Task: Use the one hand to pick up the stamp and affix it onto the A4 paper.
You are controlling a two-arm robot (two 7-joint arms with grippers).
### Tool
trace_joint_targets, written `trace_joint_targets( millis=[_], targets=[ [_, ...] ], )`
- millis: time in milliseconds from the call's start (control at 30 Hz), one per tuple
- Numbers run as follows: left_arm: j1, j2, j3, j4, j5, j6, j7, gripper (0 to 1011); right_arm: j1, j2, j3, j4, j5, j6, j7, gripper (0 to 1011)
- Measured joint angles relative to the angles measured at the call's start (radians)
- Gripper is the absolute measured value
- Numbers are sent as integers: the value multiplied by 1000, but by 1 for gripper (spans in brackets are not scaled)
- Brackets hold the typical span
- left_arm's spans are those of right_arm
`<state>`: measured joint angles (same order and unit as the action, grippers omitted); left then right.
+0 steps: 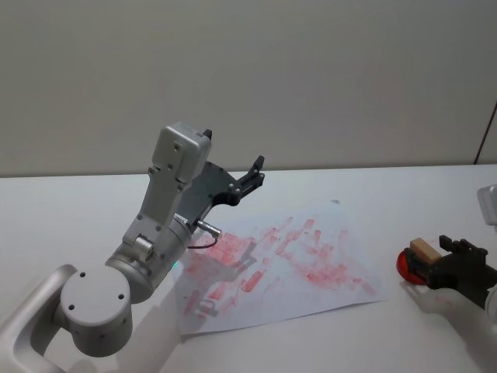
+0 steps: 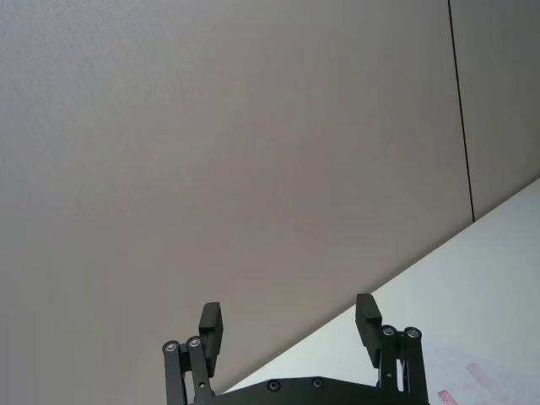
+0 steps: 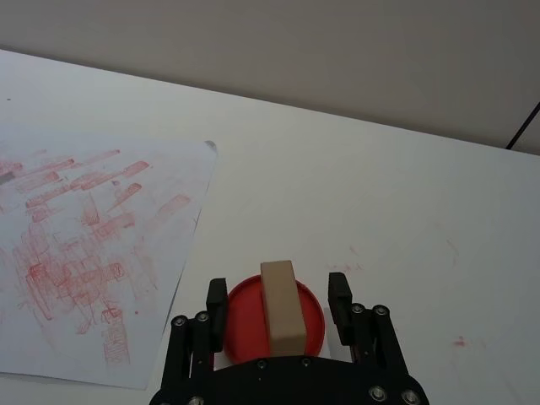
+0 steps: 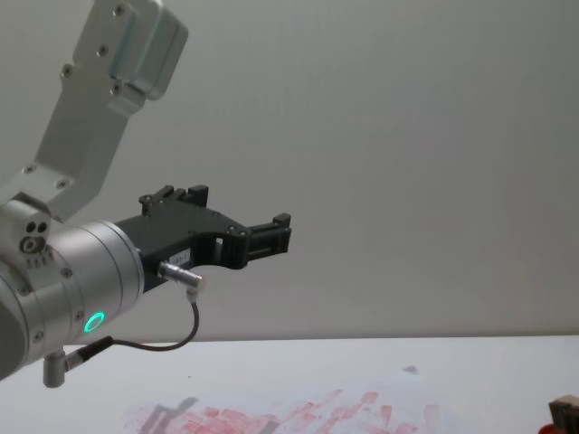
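While the left gripper (image 2: 288, 327) is held raised and spread, the right gripper (image 3: 279, 297) is seen splayed around the stamp (image 3: 282, 306). The red ink pad (image 3: 272, 320) beneath is revealed beside the A4 paper (image 3: 93, 245).

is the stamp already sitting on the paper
No, the stamp stands on a red round pad between the right hand's open fingers, beside the A4 paper.

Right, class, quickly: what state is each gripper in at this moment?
Left gripper: open, empty, raised above the table.
Right gripper: open, fingers either side of the stamp on the red pad, no longer closed on it.
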<state>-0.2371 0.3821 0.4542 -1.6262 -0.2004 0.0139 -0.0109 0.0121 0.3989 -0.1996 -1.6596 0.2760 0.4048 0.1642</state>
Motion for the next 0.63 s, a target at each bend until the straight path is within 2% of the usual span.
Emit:
trace_joint_targets(
  millis=[67,133,200,233,333,433,633],
  targets=[
    [0,0,0,0,0,0,0,1001,1,0,0,1,0,1,0,760],
    [0,0,0,0,0,0,0,1001,1,0,0,1,0,1,0,772],
    [0,0,0,0,0,0,0,1001,1,-1,0,1,-1,1,1,826],
    [0,0,0,0,0,0,0,1001,1,-1,0,1,-1,1,1,886],
    [0,0,0,0,0,0,0,1001,1,-1,-1,1,-1,2,1,964],
    [0,0,0,0,0,0,0,1001,2,-1,-1,2,-1,2,1,1001],
    [0,0,0,0,0,0,0,1001,2,-2,-1,2,-2,3,2,1001]
  ],
)
